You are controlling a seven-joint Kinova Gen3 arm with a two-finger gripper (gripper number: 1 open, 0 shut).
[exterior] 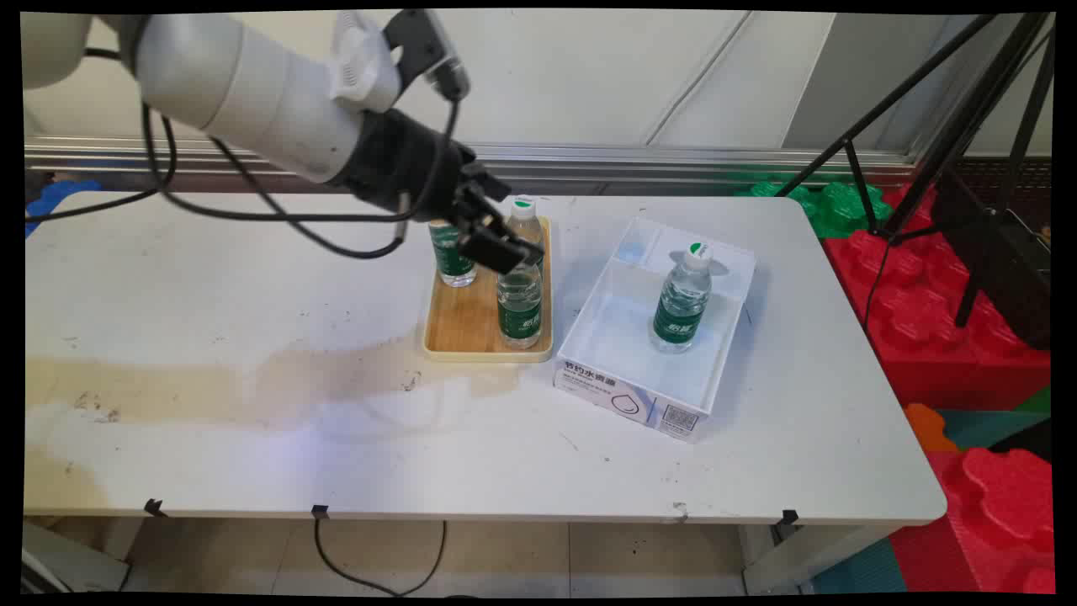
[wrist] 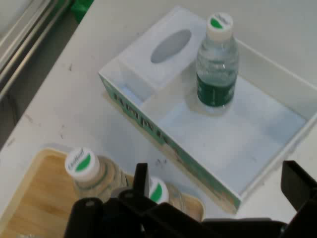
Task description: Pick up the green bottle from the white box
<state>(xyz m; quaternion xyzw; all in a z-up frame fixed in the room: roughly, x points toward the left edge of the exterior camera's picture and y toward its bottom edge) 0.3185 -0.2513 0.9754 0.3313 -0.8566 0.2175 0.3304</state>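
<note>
Nearest you, the scuffed white bench (exterior: 252,438) carries a shallow white cardboard box (exterior: 623,370) with printed sides at its 3 o'clock side. One clear plastic water bottle with a green label and white cap (exterior: 681,307) stands upright inside the box, apart from its walls.

Just beside the box, at its 9 o'clock, lies a light wooden tray (exterior: 471,324) holding three bottles of the same kind. The front tray bottle (exterior: 519,307) stands at the tray's 5 o'clock corner. The black jaws hang right over its top and hide its cap in the main view. In the hand view they stand wide apart with nothing held, and a green-and-white cap shows close beside one finger (wrist: 141,173).

Beyond, the rear left tray bottle (exterior: 453,257) stands at the tray's 11 o'clock, partly behind the hand. The rear right tray bottle (exterior: 523,210) stands at 1 o'clock, its cap showing just past the jaws.

Watch the crowding. The three bottles stand close together, so by my reading a spread finger could clip a neighbour's cap and topple it across the tray. The black cables (exterior: 278,215) looping under the arm hang low enough that they might snag on the rear left bottle.
</note>
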